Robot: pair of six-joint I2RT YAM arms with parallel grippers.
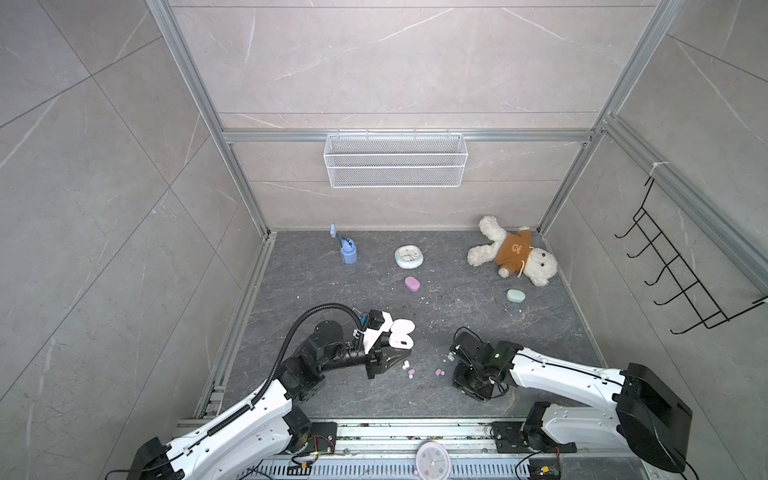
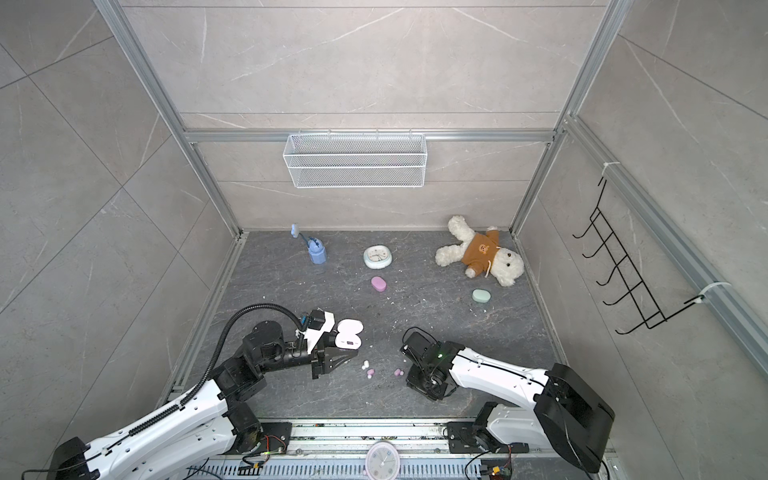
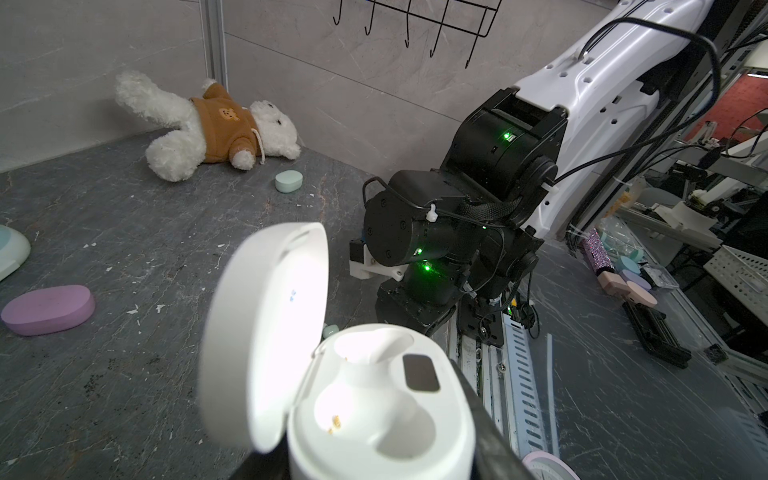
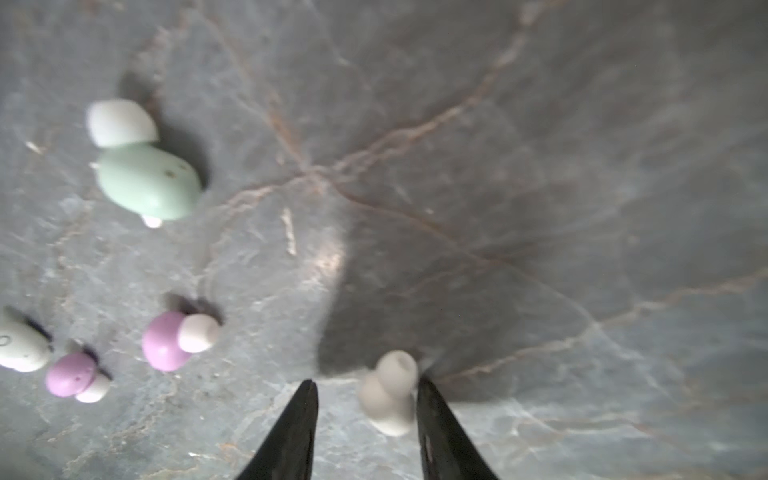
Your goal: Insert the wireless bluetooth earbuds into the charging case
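Floor (image 1: 457, 299) between the pink case (image 1: 412, 284) and mint case (image 1: 515, 296) lies open; loose earbuds (image 1: 439, 372) litter the front.

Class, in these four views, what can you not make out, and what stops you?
The right gripper: in both top views its own wrist covers the jaws.
The white earbud between the jaws, right wrist view: blurred, so contact is unclear.
The pale earbud, right wrist view: cut off by the picture's edge.
The mint earbud, left wrist view: mostly hidden behind the white charging case.
The pink clock, both top views: cut by the bottom edge.
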